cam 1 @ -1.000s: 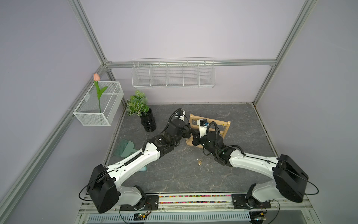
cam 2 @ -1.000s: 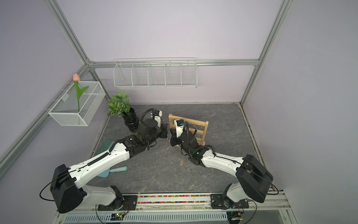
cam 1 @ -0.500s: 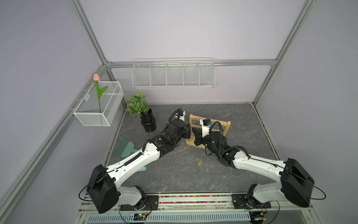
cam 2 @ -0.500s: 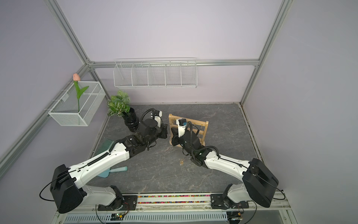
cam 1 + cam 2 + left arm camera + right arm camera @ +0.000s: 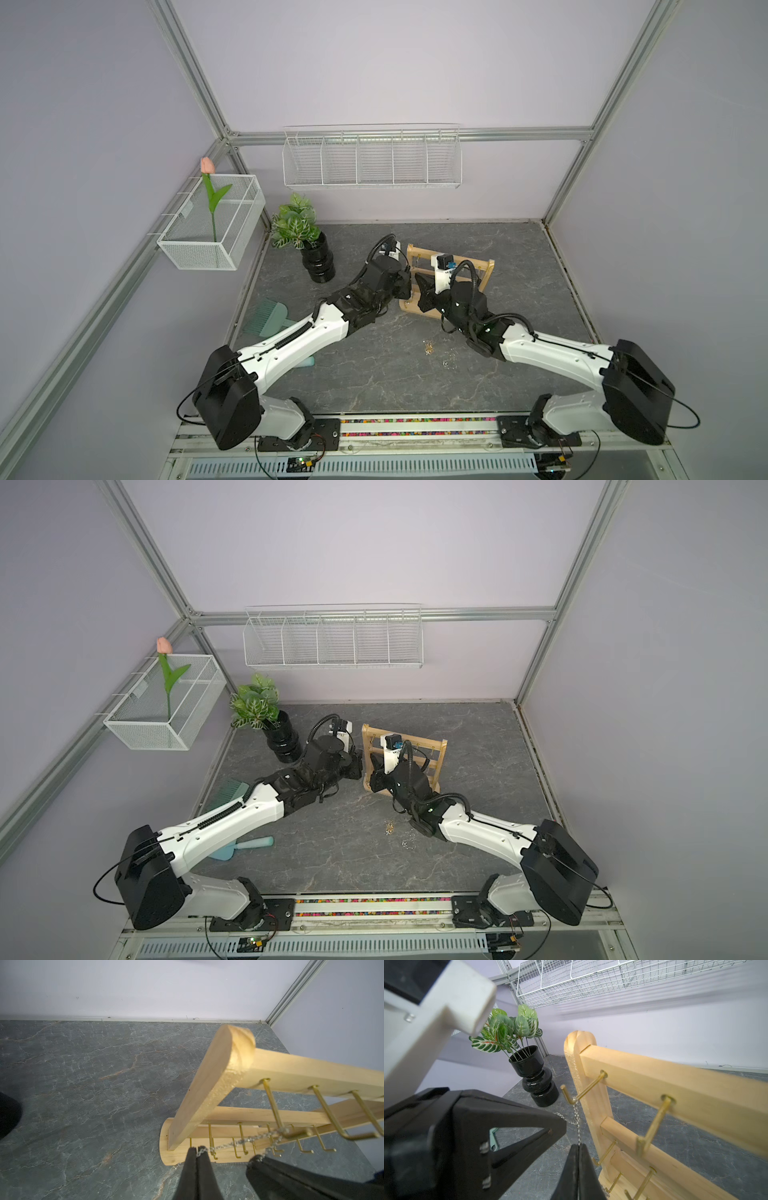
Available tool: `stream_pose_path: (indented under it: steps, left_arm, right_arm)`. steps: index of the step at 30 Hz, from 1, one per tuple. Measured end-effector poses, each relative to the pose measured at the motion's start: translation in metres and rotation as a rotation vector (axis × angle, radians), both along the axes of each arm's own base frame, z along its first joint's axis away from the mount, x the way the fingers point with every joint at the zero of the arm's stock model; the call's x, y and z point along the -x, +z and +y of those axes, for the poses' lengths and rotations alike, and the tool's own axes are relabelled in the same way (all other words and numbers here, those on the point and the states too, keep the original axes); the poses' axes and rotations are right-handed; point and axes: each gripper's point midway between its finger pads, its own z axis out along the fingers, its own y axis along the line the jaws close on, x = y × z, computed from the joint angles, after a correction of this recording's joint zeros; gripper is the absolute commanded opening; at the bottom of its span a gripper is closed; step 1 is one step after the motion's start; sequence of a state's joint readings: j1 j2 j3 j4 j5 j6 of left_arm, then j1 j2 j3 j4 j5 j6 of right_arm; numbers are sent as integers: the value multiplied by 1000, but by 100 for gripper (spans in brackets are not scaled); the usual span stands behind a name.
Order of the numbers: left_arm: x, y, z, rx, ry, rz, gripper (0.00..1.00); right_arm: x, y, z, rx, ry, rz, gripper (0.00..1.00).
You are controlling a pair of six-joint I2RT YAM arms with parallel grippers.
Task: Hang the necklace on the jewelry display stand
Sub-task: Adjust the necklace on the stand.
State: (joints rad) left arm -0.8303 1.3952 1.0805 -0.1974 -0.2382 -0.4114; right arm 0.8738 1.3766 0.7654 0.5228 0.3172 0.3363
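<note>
Right, both hands are working at one end of the jewelry display stand, which stands upright on the tabletop; the necklace, a fine silvery chain, is draped over the end hook of the top crossbar, the hook nearest the upright; from the bend of that hook one strand runs off to the left hand and the other drops to the right hand; each hand is pinched fully closed with the chain caught right at its tips, no gap showing between the jaws in either wrist view.

Now, this looks like a feather-light, completely limp thing; it has no stiffness of its own, so it will go wherever the two grip points and gravity send it; the links are small and smooth, so I'd expect them to slide through hard pads if the pinch loosens; a jerk against the hook could strain it.

Best hold, to my eye, is what we see here: a strand on each side of the hook, so the chain sits down in the bend; letting go gently should keep it from slipping over the upturned tip; where the clasp is, I cannot tell.
</note>
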Motion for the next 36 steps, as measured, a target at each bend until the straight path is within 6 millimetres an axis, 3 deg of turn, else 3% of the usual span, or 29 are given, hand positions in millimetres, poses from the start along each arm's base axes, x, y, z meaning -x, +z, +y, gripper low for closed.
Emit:
stream_pose_path:
  steps: [36]
  left_arm:
    - [-6,-16,-10,-1,-2,26,0]
  right_arm:
    - [-11,-7,-10,6,-70,-9,7]
